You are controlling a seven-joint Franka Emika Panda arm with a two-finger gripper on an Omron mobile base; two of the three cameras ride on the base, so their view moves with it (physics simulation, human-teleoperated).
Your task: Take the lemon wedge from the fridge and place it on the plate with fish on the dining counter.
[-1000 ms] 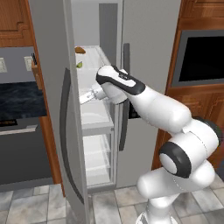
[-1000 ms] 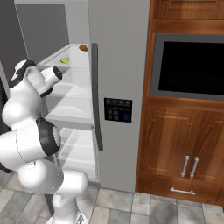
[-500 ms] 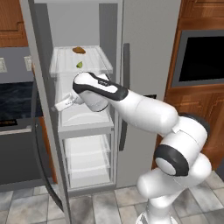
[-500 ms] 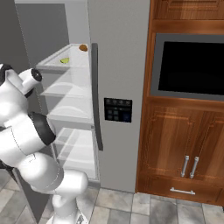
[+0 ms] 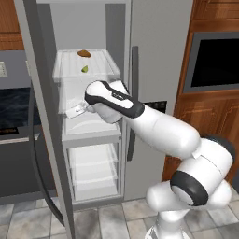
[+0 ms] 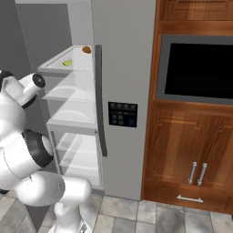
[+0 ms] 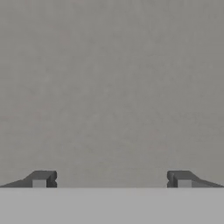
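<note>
- Upper left of the left base view – the fridge (image 5: 93, 116) now stands with its left door swung well out, where a second ago that door hid most of the shelves; the whole white interior is exposed.
- On the top shelf (image 5: 84, 74), upper left of that view, the lemon wedge (image 5: 85, 69) lies as a small yellow-green piece, just in front of the brown oval food item (image 5: 84, 53) and apart from it; in the right base view the wedge (image 6: 67, 63) sits upper left, left of the brown item (image 6: 86, 49).
- At mid-left of the left base view, the arm has swung leftward across the opening over the last second, and the gripper (image 5: 74, 112) now hangs below the top shelf, beside the open door.
- Jaws: spread wide with nothing between them – the hand view shows both fingertips (image 7: 41, 179) far apart against a flat grey surface.
- My reading: opening is done; access to the wedge is clear, but the hand sits a shelf too low and faces away from it, so it must rise and turn toward the wedge before any grasp.
</note>
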